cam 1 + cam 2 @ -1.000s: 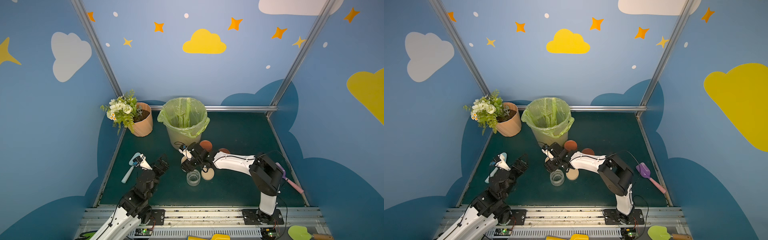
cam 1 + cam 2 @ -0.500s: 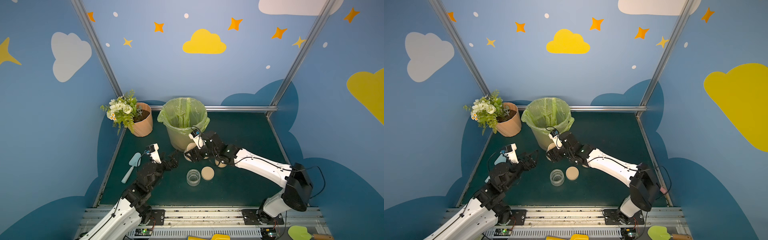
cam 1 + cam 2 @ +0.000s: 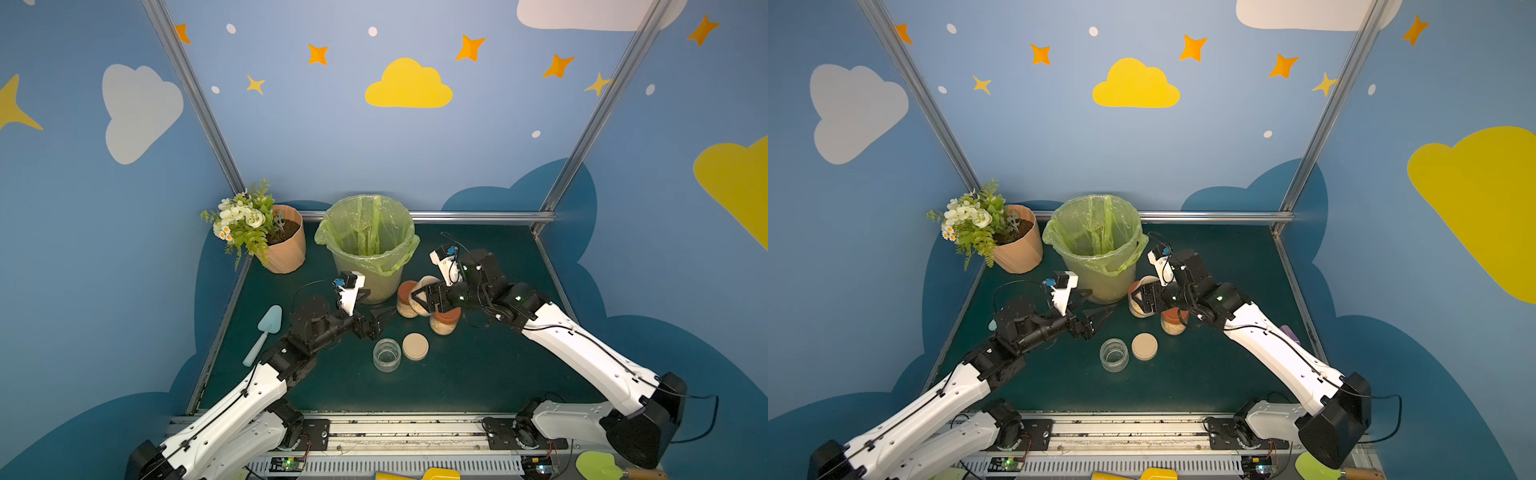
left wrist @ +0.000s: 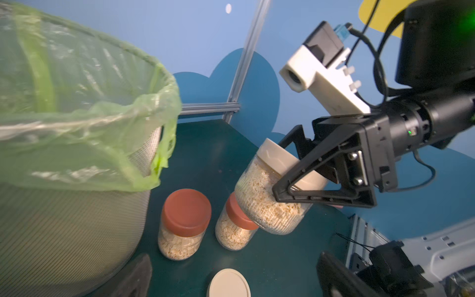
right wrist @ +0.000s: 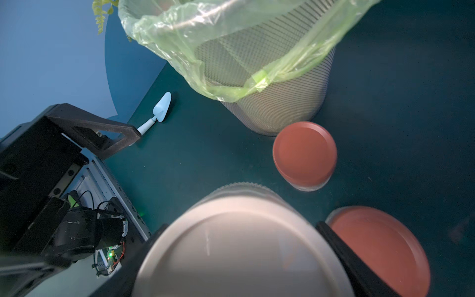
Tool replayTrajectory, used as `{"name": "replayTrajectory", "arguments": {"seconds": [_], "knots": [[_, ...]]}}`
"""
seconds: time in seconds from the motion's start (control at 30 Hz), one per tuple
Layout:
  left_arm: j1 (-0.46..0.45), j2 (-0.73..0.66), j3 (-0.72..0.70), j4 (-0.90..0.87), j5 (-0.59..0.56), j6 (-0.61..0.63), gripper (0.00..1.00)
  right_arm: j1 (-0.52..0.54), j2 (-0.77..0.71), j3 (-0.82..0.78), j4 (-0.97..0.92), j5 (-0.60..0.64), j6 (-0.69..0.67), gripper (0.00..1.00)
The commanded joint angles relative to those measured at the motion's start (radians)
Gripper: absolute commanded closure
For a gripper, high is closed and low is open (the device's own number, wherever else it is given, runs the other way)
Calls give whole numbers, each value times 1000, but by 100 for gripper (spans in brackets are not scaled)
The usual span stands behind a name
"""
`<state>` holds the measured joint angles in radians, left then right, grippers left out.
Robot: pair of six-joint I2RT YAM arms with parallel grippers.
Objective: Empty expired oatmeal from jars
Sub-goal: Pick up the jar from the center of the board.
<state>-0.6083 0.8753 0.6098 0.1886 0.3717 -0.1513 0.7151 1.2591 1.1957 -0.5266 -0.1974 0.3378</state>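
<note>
Just beside the bin (image 3: 365,249), the right gripper (image 4: 280,167) grips 1 full jar (image 4: 262,200), lifted and tilted. The left gripper (image 3: 377,322) gapes wide, holding nothing. Next, I think, it must twist off the beige lid (image 4: 275,156) so the oatmeal (image 4: 254,182) can pour.

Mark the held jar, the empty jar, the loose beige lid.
held jar (image 4: 257,200): left wrist view, on its glass side wall.
empty jar (image 3: 387,354): in a top view, on its open mouth.
loose beige lid (image 3: 415,345): in a top view, on its flat top.
</note>
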Motion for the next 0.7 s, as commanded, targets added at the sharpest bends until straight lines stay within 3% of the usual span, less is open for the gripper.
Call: {"name": "replayTrajectory", "arguments": {"seconds": [0.0, 0.33, 0.67], "knots": [[-24, 52, 52, 54, 103, 113, 0, -34, -21, 55, -60, -83, 17, 44], [-102, 273, 173, 79, 152, 289, 0, -87, 3, 140, -122, -209, 43, 44], [-104, 441, 281, 127, 218, 315, 0, -87, 1, 158, -131, -243, 54, 43]]}}
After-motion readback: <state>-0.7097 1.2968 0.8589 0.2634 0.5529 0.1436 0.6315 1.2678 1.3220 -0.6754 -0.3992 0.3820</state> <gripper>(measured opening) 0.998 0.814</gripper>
